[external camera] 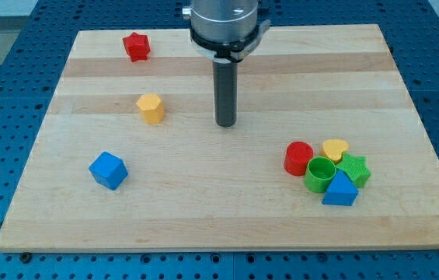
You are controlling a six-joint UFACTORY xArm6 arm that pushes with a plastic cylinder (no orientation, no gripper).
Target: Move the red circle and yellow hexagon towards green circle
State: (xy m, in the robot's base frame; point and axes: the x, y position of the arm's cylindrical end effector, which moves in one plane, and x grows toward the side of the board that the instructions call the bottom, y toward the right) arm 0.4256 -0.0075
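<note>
On the board [203, 163] sit eight blocks, and my tip [226, 124] stands apart, touching none.

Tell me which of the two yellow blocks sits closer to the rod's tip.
The yellow hexagon block, alone toward the view's left of my tip; the yellow heart block sits farther away in the cluster at lower right.

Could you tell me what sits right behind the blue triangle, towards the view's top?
The green circle touches the blue triangle from behind, with the green star beside it. The triangle hides their lower edges. The red circle and yellow heart lie further back.
</note>
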